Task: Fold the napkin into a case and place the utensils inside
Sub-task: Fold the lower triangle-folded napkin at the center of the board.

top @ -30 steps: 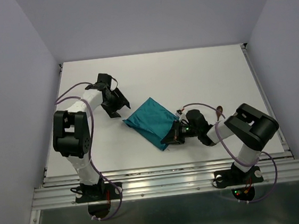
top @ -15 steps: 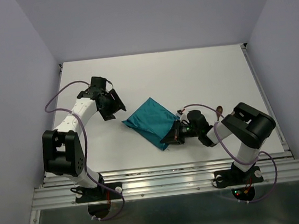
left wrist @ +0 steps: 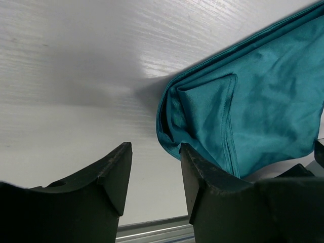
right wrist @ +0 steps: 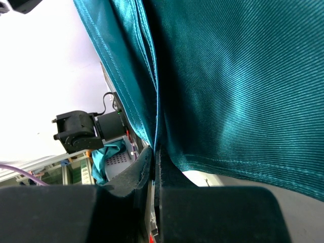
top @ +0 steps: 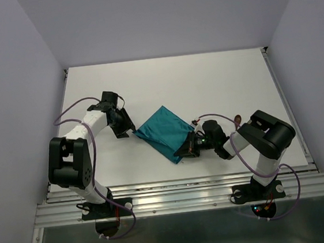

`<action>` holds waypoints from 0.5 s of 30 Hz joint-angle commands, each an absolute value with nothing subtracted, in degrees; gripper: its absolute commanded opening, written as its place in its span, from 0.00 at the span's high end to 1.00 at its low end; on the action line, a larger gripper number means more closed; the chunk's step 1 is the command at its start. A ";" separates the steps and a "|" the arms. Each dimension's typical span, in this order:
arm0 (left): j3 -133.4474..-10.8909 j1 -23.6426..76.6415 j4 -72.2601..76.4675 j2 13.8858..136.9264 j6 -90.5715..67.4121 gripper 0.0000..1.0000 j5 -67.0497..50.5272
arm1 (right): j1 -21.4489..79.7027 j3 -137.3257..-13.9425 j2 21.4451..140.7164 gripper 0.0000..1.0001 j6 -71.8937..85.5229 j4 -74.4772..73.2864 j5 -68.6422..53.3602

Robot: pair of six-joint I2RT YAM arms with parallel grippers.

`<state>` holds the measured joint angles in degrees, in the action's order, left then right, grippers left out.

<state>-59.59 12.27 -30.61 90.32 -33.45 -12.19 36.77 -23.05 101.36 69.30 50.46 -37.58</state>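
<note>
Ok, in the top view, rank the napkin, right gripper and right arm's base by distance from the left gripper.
1. napkin, just right of the left gripper.
2. right gripper, at the napkin's near corner.
3. right arm's base, at the near right edge.

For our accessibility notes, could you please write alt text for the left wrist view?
A folded teal napkin lies on a white table, its layered corner at the left claw. The claw's two dark fingers stand apart at the bottom edge, the napkin's corner reaching in between their tips.
</note>
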 commanded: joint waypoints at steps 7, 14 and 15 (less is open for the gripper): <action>-58.01 12.83 -25.66 92.55 -33.40 0.48 -15.82 | 36.47 -23.64 102.13 0.99 69.52 54.32 -38.85; -59.50 13.36 -25.31 94.04 -33.75 0.79 -16.52 | 36.47 -23.64 102.22 0.99 69.61 54.40 -38.76; -59.68 13.45 -25.31 94.13 -33.75 0.84 -16.70 | 36.47 -23.64 102.04 0.99 69.61 54.32 -38.76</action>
<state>-57.60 12.93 -25.61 94.26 -33.93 -15.62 36.77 -23.05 101.75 69.32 51.07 -38.00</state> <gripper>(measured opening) 0.221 0.043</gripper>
